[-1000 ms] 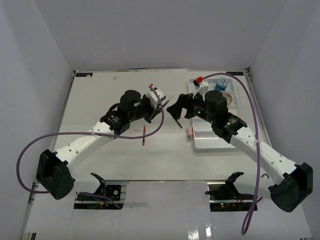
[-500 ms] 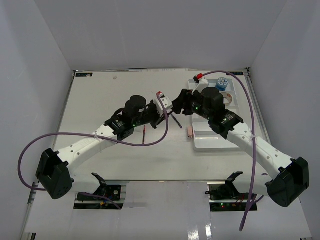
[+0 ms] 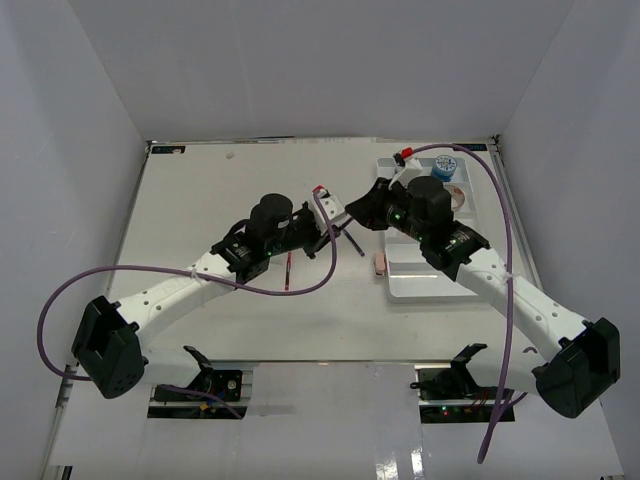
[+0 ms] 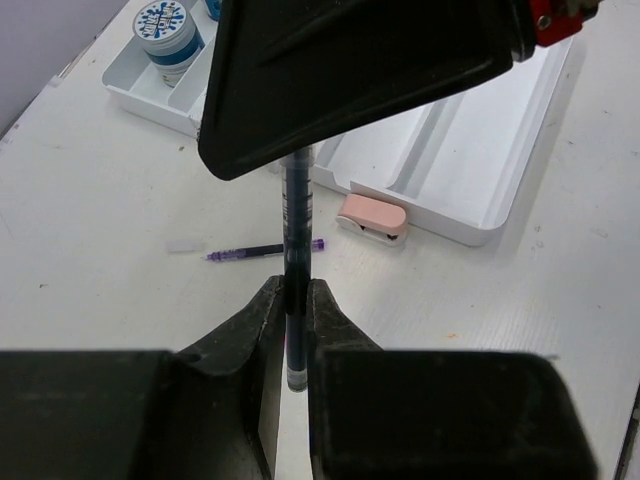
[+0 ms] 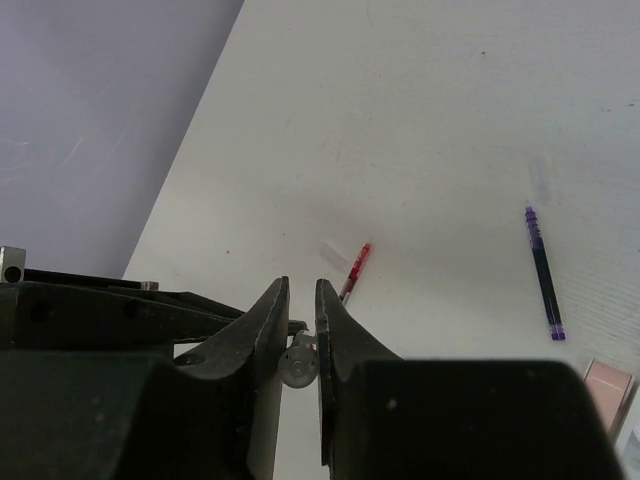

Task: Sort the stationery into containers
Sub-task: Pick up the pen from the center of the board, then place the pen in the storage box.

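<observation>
A thin black pen (image 4: 297, 215) is held off the table between both arms. My left gripper (image 4: 290, 285) is shut on its lower end. My right gripper (image 5: 298, 285) has its jaws pressed against the pen's other end (image 5: 299, 362), so both hold it at once. From above, the two grippers meet nose to nose at mid-table, the left gripper (image 3: 325, 222) just left of the right gripper (image 3: 350, 215). The white divided tray (image 3: 430, 272) lies to the right, with a blue-white tub (image 3: 444, 166) and a tape roll (image 3: 458, 195) in its far compartments.
On the table lie a red pen (image 3: 288, 270), a purple-tipped pen (image 3: 356, 243) and a pink mini stapler against the tray's left side. White walls enclose the table on three sides. Purple cables loop from both arms.
The left arm carried the black pen right toward the middle. The right gripper stayed about where it was and went from wide open to shut on the pen's free end.
</observation>
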You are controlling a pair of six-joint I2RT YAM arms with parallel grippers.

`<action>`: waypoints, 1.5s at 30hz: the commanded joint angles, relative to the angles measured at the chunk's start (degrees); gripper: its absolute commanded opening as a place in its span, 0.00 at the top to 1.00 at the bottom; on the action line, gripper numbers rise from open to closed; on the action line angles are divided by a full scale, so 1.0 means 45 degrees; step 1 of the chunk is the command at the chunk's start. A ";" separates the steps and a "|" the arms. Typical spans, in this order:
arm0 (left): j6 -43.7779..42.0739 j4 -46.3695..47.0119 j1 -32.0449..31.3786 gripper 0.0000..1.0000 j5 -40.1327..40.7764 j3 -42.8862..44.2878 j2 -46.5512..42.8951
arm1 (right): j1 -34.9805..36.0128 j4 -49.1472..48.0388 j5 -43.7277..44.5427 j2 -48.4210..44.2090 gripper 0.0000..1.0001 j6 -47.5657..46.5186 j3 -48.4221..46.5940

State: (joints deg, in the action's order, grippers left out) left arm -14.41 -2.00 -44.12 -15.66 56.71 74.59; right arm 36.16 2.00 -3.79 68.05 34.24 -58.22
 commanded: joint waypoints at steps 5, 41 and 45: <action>0.0702 0.1088 -0.0079 0.41 0.0588 -0.0433 -0.0403 | -0.0671 -0.0210 0.0726 -0.0884 0.92 0.0048 0.1022; 0.6133 -0.0434 0.5683 0.02 0.3070 -0.2562 -0.1711 | -0.9071 -0.3745 -0.1403 0.1673 0.73 0.1278 0.5847; 0.6191 -0.0454 0.5683 0.02 0.3109 -0.2563 -0.1653 | -0.9130 -0.3726 -0.1073 0.2064 0.54 0.1278 0.5905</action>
State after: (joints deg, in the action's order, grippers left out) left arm 12.99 -4.69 -18.85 -2.42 45.23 68.88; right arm -4.51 -12.14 -10.15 76.88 40.16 -32.05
